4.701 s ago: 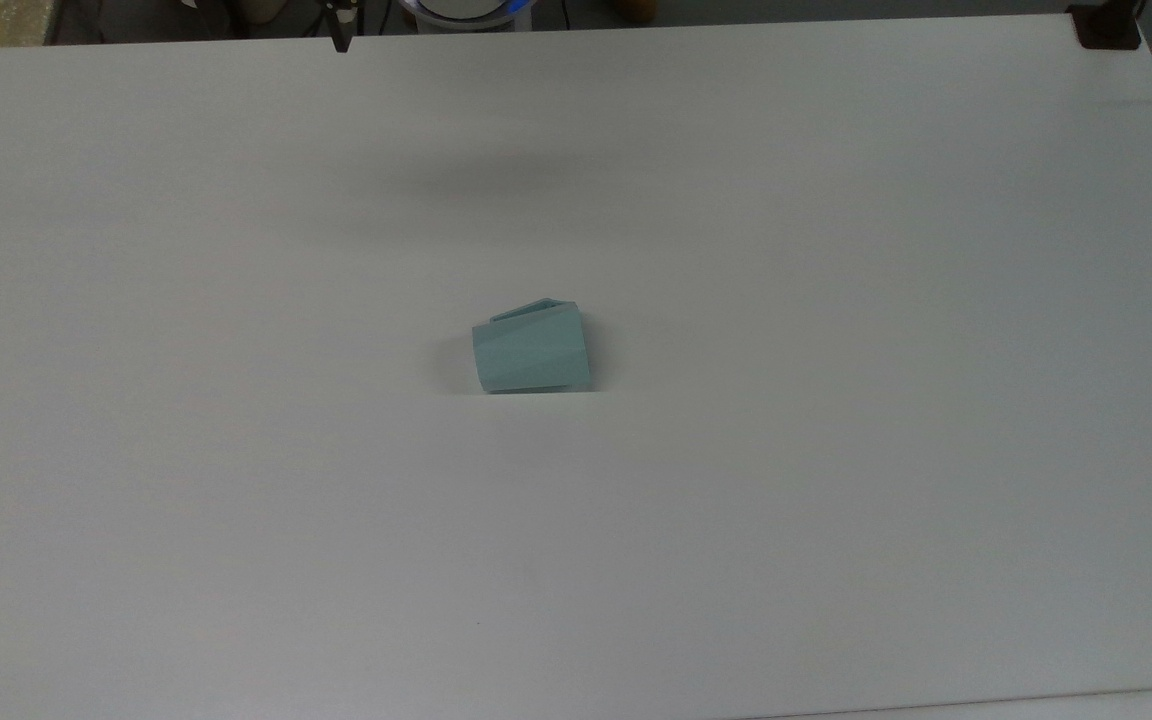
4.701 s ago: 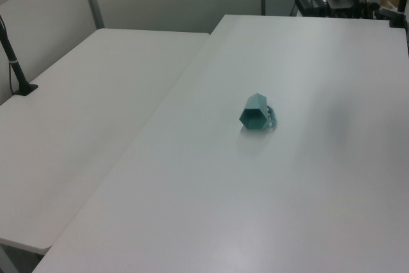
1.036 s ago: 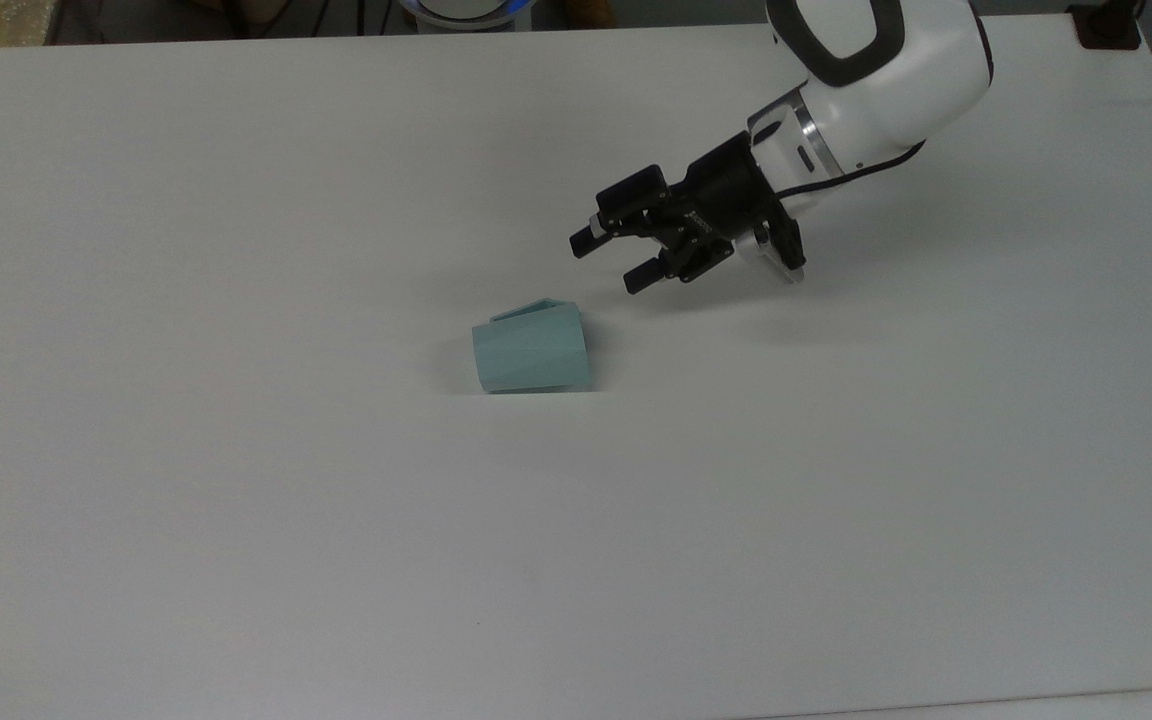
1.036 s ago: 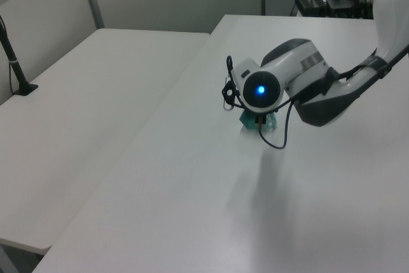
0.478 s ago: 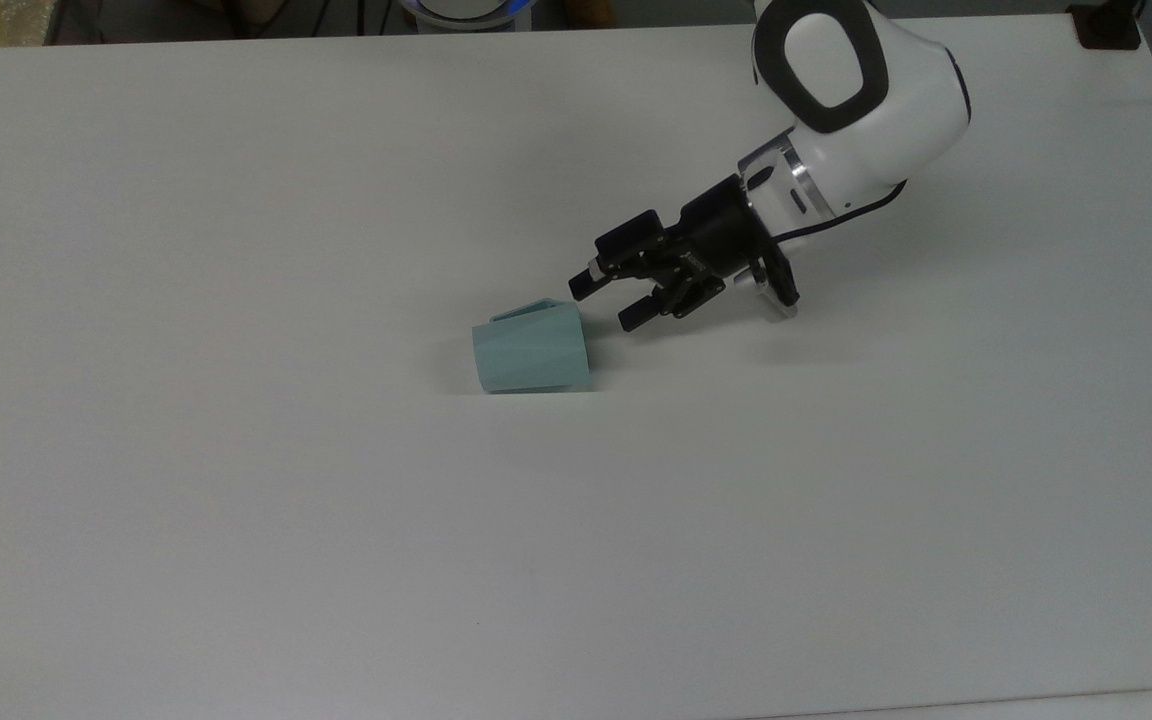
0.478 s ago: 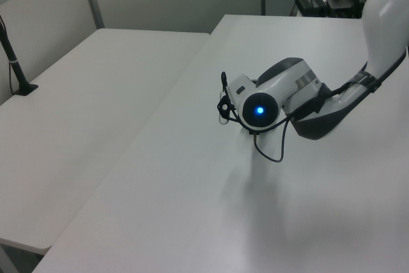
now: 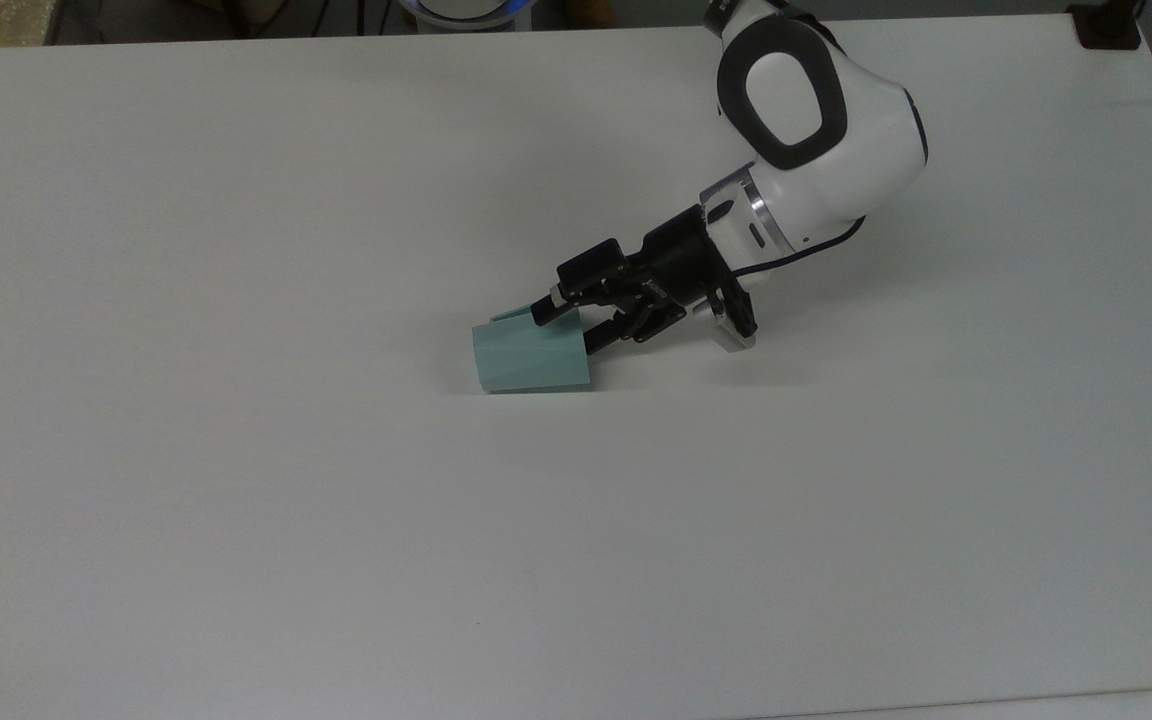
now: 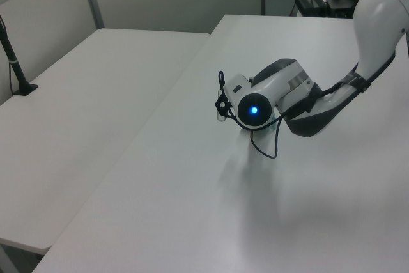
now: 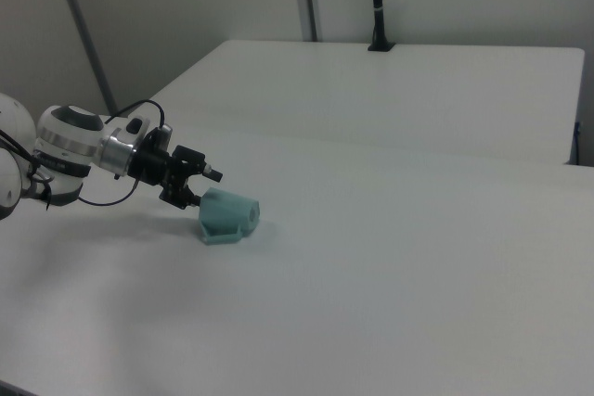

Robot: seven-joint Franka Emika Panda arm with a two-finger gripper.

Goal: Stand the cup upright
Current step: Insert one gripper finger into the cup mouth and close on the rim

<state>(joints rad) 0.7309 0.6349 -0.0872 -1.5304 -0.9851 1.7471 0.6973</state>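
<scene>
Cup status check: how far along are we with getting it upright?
Done: the claw has reached the wide open end of the cup, open, one finger over the upper wall near the handle, the other at the mouth. In hand: lining up on that rim; it has not closed. Left: closing, tipping the cup off its side and standing it on the table, then release.

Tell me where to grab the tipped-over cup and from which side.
Grip the rim wall at the mouth of the cup, coming from the top view's right, where the gripper already sits. The cup lies on its side with the wider open end facing that way, so one finger could probably slip inside.
</scene>
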